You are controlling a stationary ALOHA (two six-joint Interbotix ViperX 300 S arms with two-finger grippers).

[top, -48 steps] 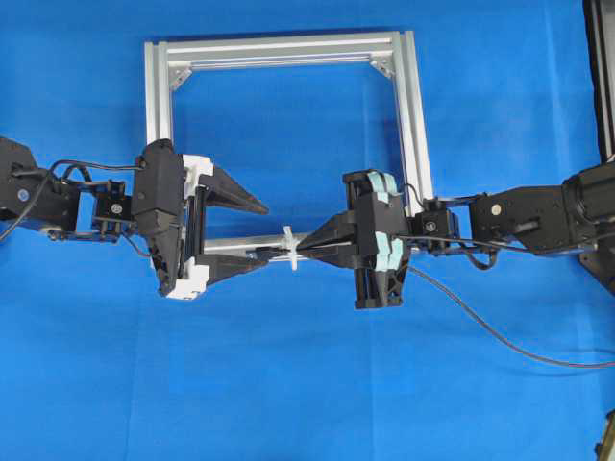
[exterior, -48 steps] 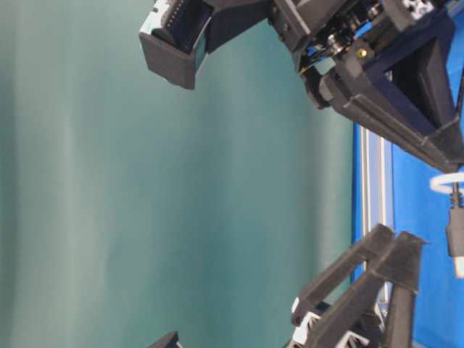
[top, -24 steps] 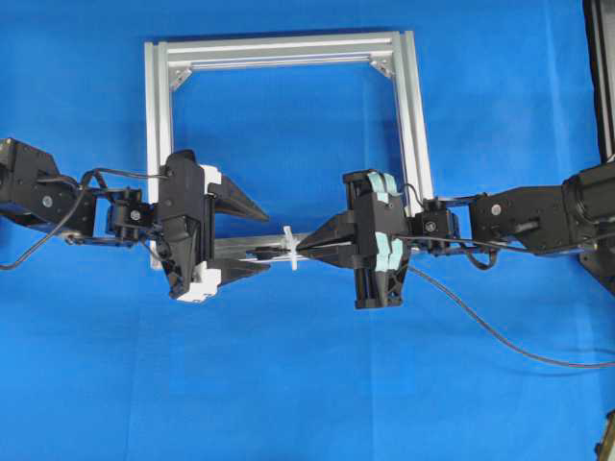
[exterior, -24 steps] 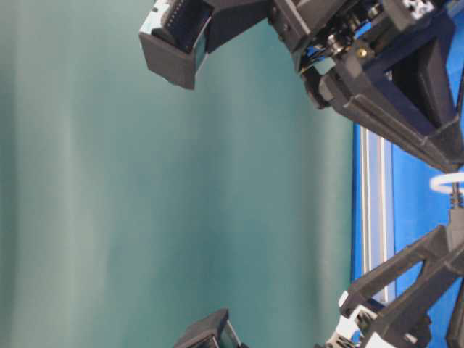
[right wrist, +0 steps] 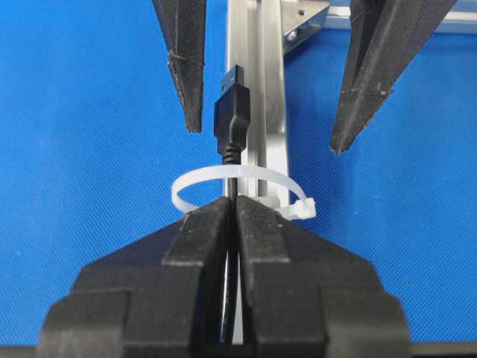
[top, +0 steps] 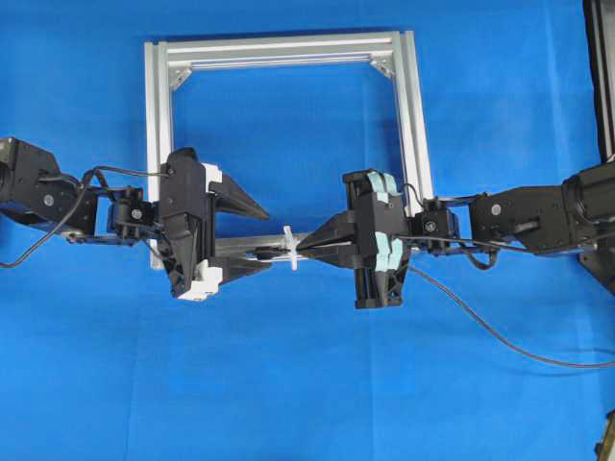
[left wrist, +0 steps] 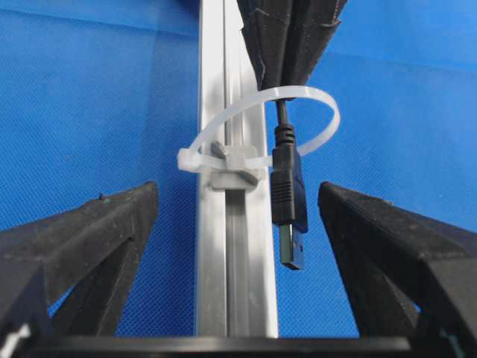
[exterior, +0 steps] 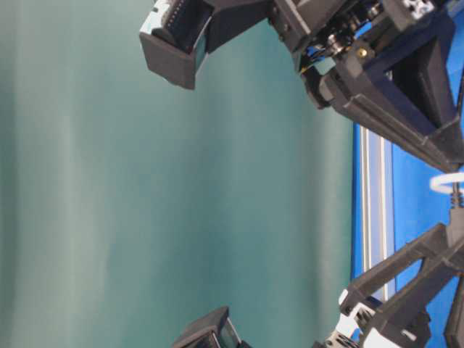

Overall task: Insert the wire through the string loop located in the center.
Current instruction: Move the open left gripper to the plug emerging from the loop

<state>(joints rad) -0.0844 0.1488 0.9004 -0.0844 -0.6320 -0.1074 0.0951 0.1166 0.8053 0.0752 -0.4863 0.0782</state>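
The white string loop (top: 288, 248) stands on the silver frame's near bar (top: 235, 246). My right gripper (top: 301, 248) is shut on the wire (top: 480, 327) just behind the loop. The wire passes through the string loop (right wrist: 195, 179), and its black plug (right wrist: 229, 112) sticks out on the far side. My left gripper (top: 263, 235) is open, its fingers (right wrist: 186, 67) on either side of the plug (left wrist: 289, 194) without touching it. In the left wrist view the plug hangs nearer the right-hand finger (left wrist: 373, 239), with the string loop (left wrist: 322, 104) just beyond.
The square aluminium frame (top: 288, 48) lies on a blue cloth, with corner brackets (top: 381, 65) at its far corners. Slack wire trails off to the right edge of the table (top: 567, 363). A dark object stands at the far right edge (top: 603, 77).
My open left gripper moved down until its fingers flank the plug, then nearly stopped. The right gripper and the wire stayed still.
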